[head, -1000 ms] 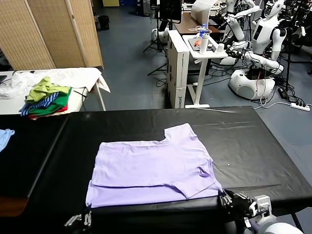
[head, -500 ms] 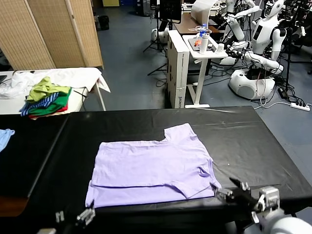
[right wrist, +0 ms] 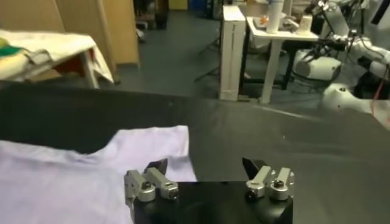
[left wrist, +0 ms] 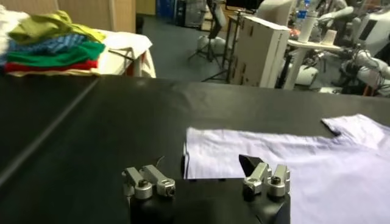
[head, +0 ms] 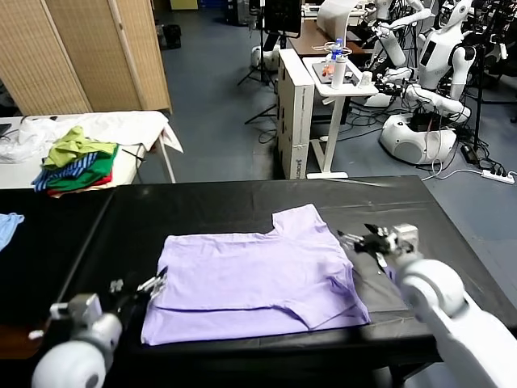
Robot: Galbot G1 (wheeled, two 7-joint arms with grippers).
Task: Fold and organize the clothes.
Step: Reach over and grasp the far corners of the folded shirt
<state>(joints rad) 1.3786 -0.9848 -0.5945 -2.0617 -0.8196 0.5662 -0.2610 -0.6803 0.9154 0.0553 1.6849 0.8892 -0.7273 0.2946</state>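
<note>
A wide table (head: 242, 202) covered in glossy black sheeting fills the foreground of a workshop with a grey-blue floor. Behind it stand woven bamboo folding screens (head: 89, 52), a tall white cardboard box (head: 296, 113) and a small white stand holding a bottle (head: 338, 66). Several white humanoid robots (head: 428, 73) crowd the far right corner.

A pale lavender short-sleeved T-shirt of thin fabric (head: 250, 279) lies flat on the black sheeting, partly folded, one sleeve turned up toward the far edge. It sits between the two sets of jaws.

The left jaws (head: 152, 284) hover just beside the shirt's left edge, spread wide and holding nothing. The right jaws (head: 359, 239) hover beside the shirt's right sleeve, also spread wide and empty.

Beyond the left jaws, a pile of green, yellow and blue-striped garments (head: 77, 166) rests on a white-draped side table (head: 137, 128). A light blue cloth (head: 6, 226) shows at the far left edge in the head view only.

The left wrist view shows the shirt's edge (left wrist: 256, 152) lying just ahead of the left jaws' fingertips (left wrist: 251, 163). The right wrist view shows the sleeve corner (right wrist: 164, 143) close to one fingertip (right wrist: 157, 165).

No writing can be read anywhere.
</note>
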